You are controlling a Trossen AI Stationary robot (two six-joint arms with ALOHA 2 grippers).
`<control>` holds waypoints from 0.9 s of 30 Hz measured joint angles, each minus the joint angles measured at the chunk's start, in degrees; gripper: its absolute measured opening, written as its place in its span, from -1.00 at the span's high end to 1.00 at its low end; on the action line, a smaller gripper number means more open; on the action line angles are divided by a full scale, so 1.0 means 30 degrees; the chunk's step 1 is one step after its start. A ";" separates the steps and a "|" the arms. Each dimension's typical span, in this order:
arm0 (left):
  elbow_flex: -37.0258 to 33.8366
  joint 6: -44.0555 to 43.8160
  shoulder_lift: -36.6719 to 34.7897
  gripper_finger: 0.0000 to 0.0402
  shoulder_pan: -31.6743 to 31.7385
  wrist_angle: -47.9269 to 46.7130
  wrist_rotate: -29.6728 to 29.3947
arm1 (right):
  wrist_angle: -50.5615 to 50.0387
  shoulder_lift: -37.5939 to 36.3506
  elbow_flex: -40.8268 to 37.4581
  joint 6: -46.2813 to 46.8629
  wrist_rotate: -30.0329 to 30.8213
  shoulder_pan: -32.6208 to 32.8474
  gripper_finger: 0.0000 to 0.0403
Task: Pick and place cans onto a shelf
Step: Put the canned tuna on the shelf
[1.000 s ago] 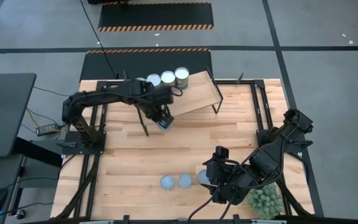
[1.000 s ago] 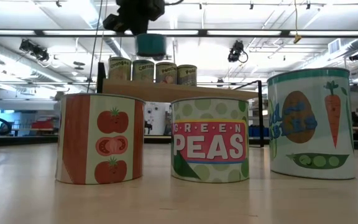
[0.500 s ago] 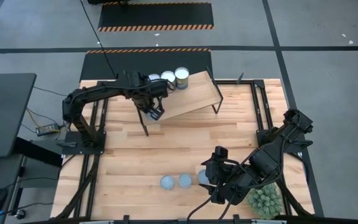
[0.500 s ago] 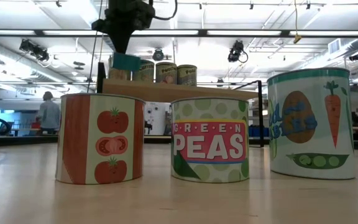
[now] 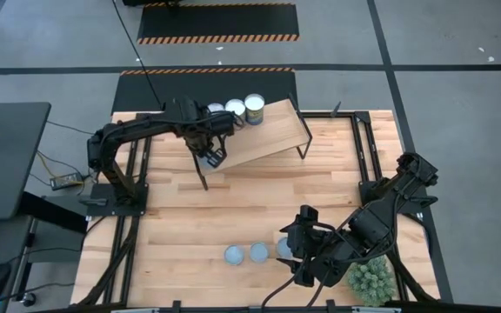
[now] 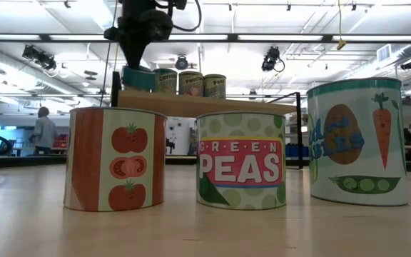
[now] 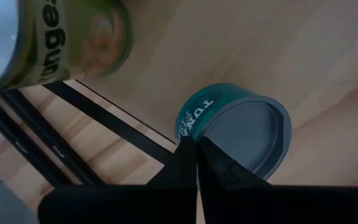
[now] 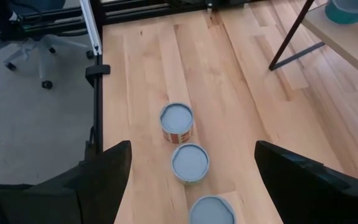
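Observation:
The shelf stands at the table's far side with four cans in a row at its far left end. My left gripper is over the shelf's left end, shut on a flat teal can, which shows in the low view beside the other shelf cans. Three more cans stand in a row on their bases near the table's near edge. My right gripper hovers over them, open and empty. My left gripper has its two fingertips close together on the teal can's rim, on the labelled side. The fingers come from above, slanting down. The can's bottom is level with the shelf top at its left end; whether it rests there I cannot tell.
A spiky green plant ball sits at the near right corner. The near cans show in the low view as a tomato can, a peas can and a carrot can. Bare tabletop lies between the shelf and the near cans.
My left gripper has carried the teal can from over the table in front of the shelf toward the far edge and the left, and down to the shelf's left end beside the cans standing there. It has stayed shut on the can.

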 joint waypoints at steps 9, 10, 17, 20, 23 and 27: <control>-0.0100 0.0812 0.0000 1.00 0.0018 0.0104 -0.0334 | 0.0151 0.0000 0.0000 0.0137 -0.0007 0.0000 -0.73; -0.0100 0.1052 0.0000 1.00 0.0018 0.0124 -0.0328 | 0.0146 0.0000 0.0000 0.0137 -0.0007 0.0000 -0.73; -0.0100 0.4223 0.0000 0.95 -0.0003 0.0488 -0.0383 | 0.0291 0.0000 0.0000 0.0137 -0.0007 0.0000 -0.73; -0.0100 0.5713 0.0000 0.94 -0.0011 0.0488 -0.0379 | 0.0312 0.0000 0.0000 0.0137 -0.0007 -0.0007 -0.73; -0.0100 0.7572 0.0000 0.93 -0.0003 0.0554 -0.0379 | 0.0503 0.0000 0.0000 0.0137 -0.0007 -0.0022 -0.73; -0.0100 0.9842 0.0000 0.93 -0.0011 0.0728 -0.0383 | 0.0792 0.0000 0.0000 0.0137 -0.0012 -0.0022 -0.73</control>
